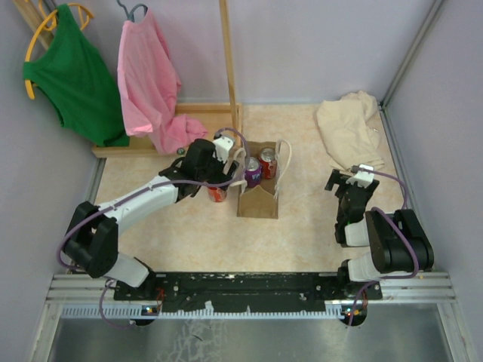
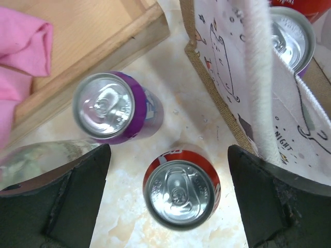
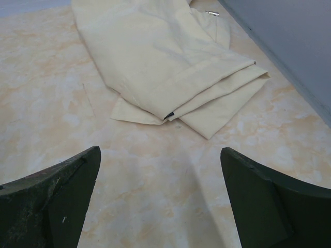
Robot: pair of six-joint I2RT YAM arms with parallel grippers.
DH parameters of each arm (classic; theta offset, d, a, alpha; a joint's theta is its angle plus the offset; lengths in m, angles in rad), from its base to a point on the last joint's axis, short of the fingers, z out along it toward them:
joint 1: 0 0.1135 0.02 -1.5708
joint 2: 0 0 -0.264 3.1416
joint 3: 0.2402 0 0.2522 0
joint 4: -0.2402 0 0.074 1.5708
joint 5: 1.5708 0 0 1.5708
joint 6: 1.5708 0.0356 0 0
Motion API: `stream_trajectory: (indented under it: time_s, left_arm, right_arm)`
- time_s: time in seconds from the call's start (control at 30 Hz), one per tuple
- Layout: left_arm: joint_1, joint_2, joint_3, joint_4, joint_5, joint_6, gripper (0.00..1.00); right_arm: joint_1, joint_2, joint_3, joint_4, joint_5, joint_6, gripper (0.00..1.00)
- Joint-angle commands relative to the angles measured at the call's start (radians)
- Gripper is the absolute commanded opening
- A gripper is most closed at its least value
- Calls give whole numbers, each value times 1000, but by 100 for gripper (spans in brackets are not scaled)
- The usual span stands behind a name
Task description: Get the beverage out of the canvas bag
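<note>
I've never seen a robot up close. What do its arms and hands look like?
The left arm and right arm are white tube-like links with chunky black joints. A thin purple cable loops along each. The left hand and right hand each end in two dark, wedge-shaped fingers. I can read no markings.

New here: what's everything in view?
canvas bag: one, tan-brown, centre
bagged purple can: one, purple, in bag
bagged red can: one, red, in bag
loose purple can: one, purple, left of bag
loose red can: one, red, left of bag
cloth heap: one, pale beige, far right
green garment: one, green, hanging far left
pink garment: one, pink, hanging beside green
wooden rack: one, light wood, far side
left hand: one, black, open above loose red can
right hand: one, black, open, near cloth heap
</note>
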Motion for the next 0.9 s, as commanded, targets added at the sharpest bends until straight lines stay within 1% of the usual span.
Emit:
stream_trajectory:
  time_s: [0.0,0.13,0.23,0.43,0.57,0.63,0.7,0.77,0.87]
  left_arm:
    - [-16,-106,108,-56,-60,14,100]
    - [-24,-194,182,-60,-50,40,100]
    - [-28,-226,255,-81,-18,64,100]
    - [-43,-208,383,-111,135,147,98]
    - [-47,-147,419,-99,196,183,96]
    - [-47,-90,447,-118,227,199,96]
    - [-49,-22,491,-162,267,226,96]
    - [-50,58,559,-243,314,257,97]
    - [-50,190,663,-349,323,306,98]
  right_arm:
    - [5,0,25,42,12,1,99]
    - [5,0,25,42,13,2,99]
    - [5,1,25,43,11,2,99]
    - [6,0,25,43,12,2,99]
    - [5,1,25,42,11,1,99]
    - [5,1,25,42,12,1,99]
    - [5,0,24,43,12,2,99]
    - [5,0,25,43,11,2,99]
    - [5,1,25,42,12,1,99]
